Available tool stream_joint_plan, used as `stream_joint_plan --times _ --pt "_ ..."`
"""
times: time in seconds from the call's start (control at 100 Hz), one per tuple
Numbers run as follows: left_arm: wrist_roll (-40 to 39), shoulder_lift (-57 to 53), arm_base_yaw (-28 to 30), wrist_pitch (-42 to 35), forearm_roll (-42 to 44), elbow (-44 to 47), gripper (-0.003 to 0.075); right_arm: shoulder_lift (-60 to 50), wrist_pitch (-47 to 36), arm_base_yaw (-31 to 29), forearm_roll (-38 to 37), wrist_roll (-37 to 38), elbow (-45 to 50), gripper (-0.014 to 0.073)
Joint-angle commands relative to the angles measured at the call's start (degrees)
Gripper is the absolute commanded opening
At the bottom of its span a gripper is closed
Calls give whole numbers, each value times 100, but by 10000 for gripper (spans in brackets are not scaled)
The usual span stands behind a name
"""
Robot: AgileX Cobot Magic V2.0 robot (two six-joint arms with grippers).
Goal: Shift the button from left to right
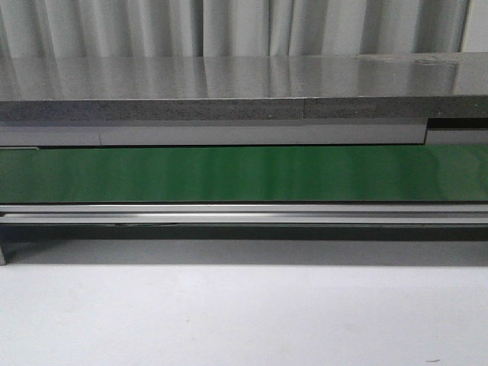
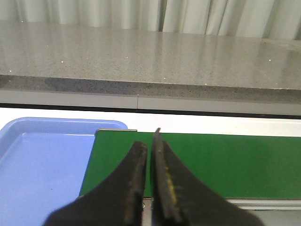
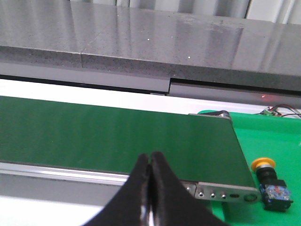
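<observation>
The button [image 3: 268, 175], with a yellow-orange cap on a dark boxy body, lies on its side on a bright green surface [image 3: 277, 136] past the belt's right end, in the right wrist view only. My right gripper [image 3: 150, 157] is shut and empty over the belt's near edge, apart from the button. My left gripper [image 2: 149, 141] is shut and empty above the left end of the green belt [image 2: 211, 160]. Neither gripper shows in the front view, where the green belt [image 1: 244, 174] runs across with nothing on it.
A blue tray [image 2: 42, 165] sits beside the belt's left end. A grey stone counter [image 1: 244, 88] runs behind the belt, with curtains behind it. The belt's metal rail [image 1: 244, 213] runs along the front, and a white table surface [image 1: 244, 313] lies before it.
</observation>
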Motion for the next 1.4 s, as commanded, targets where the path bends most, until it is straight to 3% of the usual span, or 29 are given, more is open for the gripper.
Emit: stream_joint_plan --times 0.0,0.28,0.59,1.389 --pt "-28 40 -48 -413 -61 -154 5 -294 -537 10 3 51 164 -68" --pt "-28 40 -48 -413 -61 -154 5 -1229 -654 10 45 55 890 -68" --pt "-28 40 -48 -413 -61 -154 5 -1214 -1248 10 56 55 1251 -68" --pt "-28 40 -48 -413 -61 -154 5 -1214 -1115 10 56 55 1251 -68"
